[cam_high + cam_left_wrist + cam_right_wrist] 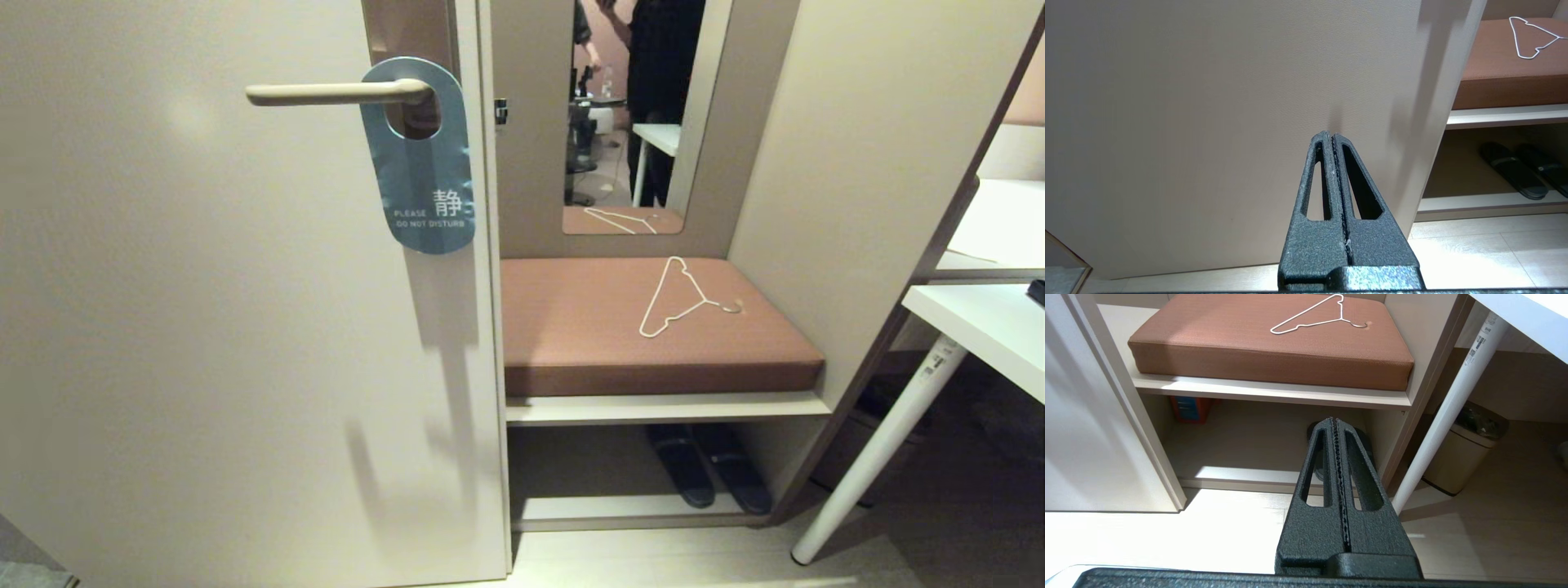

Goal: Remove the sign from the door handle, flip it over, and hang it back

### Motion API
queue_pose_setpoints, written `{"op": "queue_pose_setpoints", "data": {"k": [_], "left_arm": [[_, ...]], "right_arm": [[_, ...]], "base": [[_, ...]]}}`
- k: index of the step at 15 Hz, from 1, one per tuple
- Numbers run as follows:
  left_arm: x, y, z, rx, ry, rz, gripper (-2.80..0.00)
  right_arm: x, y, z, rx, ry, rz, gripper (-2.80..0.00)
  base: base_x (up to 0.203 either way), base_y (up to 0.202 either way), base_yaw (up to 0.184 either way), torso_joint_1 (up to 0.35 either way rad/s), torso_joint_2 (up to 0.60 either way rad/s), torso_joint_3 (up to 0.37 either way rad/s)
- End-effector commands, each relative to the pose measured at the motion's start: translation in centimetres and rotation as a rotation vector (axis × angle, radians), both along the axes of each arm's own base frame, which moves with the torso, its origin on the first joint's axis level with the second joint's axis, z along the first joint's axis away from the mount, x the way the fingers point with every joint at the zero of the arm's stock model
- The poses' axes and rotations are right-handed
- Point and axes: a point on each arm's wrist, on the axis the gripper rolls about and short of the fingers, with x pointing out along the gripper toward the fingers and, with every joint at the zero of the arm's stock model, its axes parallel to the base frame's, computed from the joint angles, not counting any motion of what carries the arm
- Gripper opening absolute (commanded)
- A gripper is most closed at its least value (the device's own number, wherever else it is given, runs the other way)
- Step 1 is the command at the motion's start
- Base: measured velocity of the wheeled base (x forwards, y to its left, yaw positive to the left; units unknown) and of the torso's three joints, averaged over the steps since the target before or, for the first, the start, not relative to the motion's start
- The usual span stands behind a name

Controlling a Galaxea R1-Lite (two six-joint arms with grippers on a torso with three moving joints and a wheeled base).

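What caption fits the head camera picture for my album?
Blue sign hangs on the door handle; a hanger lies on the brown cushion.

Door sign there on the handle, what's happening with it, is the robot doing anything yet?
Nothing is being handled yet. The sign hangs on the door handle with its blue "Please do not disturb" side facing out. The left gripper sits low in front of the door, jaws shut and empty; the right gripper sits low by the shelf under the bench cushion, also shut and empty.
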Motion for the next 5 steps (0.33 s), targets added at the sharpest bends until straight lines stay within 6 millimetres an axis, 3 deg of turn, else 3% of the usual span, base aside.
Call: {"op": "queue_pose_setpoints", "data": {"k": [1, 5], "left_arm": [[0.01, 0.00, 0.01, 0.000, 0.001, 0.001, -2.80], [0.01, 0.00, 0.01, 0.000, 0.001, 0.000, -2.80]], "right_arm": [[0.00, 0.00, 0.00, 0.000, 0.001, 0.000, -2.80], [0.00, 0.01, 0.00, 0.000, 0.001, 0.003, -2.80]], "base": [[0.000, 0.000, 0.000, 0.000, 0.00, 0.000], [0.000, 0.000, 0.000, 0.000, 0.00, 0.000]]}}
